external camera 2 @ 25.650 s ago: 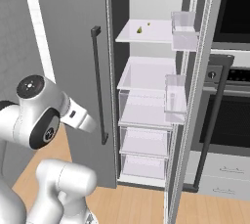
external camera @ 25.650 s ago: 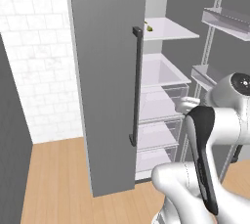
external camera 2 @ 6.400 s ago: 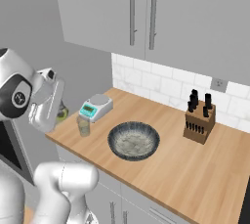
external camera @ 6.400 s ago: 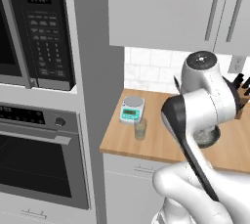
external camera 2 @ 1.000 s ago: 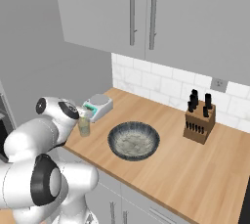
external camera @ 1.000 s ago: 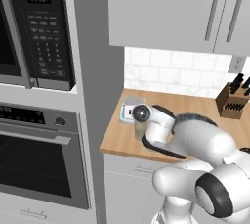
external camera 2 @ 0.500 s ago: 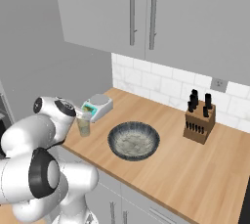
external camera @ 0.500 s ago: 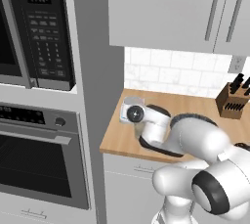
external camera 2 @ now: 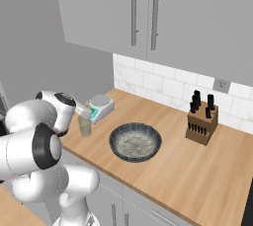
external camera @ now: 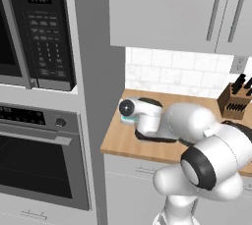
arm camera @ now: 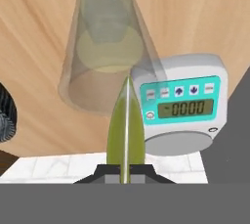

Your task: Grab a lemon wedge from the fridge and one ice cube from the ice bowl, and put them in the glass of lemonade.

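— Jaws first: clamped on what?

— Clamped tight on the wedge (arm camera: 126,127). From the hand camera it stands up yellow-green between the dark tips of the gripper (arm camera: 125,167), its point reaching the near rim of the glass (arm camera: 106,47). The lemonade shows as a pale yellow disc inside. A scale (arm camera: 183,103) with a teal face sits just beside the glass, touching it or nearly so — I can't tell which.

— And from the left base camera?

— The arm is folded low over the counter (external camera: 120,140), its wrist near the left end by the tall grey panel. A sliver of the teal scale (external camera: 129,120) peeks from under the wrist. A knife block (external camera: 235,98) stands at the back right.

— The right base camera?

— The glass (external camera 2: 85,122) stands near the counter's (external camera 2: 197,170) front left edge, with the scale (external camera 2: 99,106) just behind it. The ice bowl (external camera 2: 135,141) lies near, towards the middle — and the knife block (external camera 2: 201,120) sits well apart at the back.

— So how far along?

— I'd judge the fridge leg is finished, since the wedge is in hand at the glass. It isn't dropped in yet. After that comes the ice cube — all of it still to do.
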